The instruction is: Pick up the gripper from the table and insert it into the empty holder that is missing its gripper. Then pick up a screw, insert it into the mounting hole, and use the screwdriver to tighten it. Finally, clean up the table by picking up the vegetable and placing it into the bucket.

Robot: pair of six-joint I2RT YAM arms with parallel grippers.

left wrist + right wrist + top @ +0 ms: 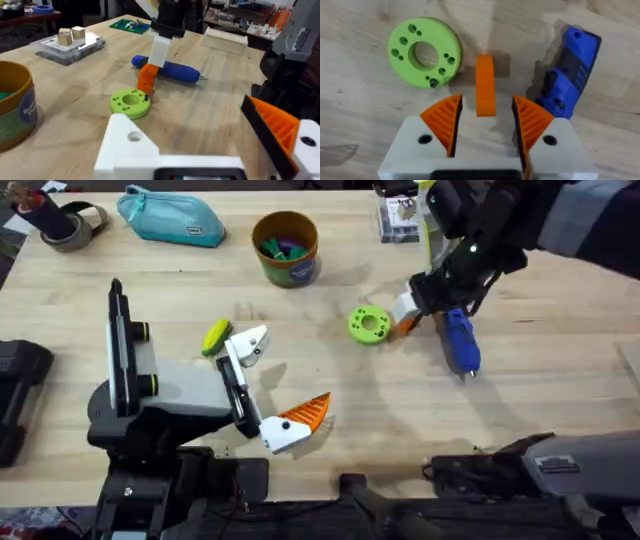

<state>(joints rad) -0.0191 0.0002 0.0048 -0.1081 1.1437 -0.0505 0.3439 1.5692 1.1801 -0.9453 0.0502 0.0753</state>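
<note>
- Up at the far side of the pale wooden surface (pixel 330 395), the round orange-brown bucket with a printed label band (pixel 286 248) stands upright, holding green and purple pieces I cannot identify.
- Nearer, the small oblong yellow-green vegetable (pixel 215 336) lies just beside the left hand (pixel 270 390), whose fingers are spread wide and empty.
- Between the bright green round disc with holes (pixel 368 325) and the blue pen-shaped screwdriver (pixel 460 343) sits the long orange gripper.
- From the right wrist, the right hand (pixel 485 120) is open, straddling the orange piece without touching it.
- From the left wrist, the all-orange gripper rests on the surface.
</note>
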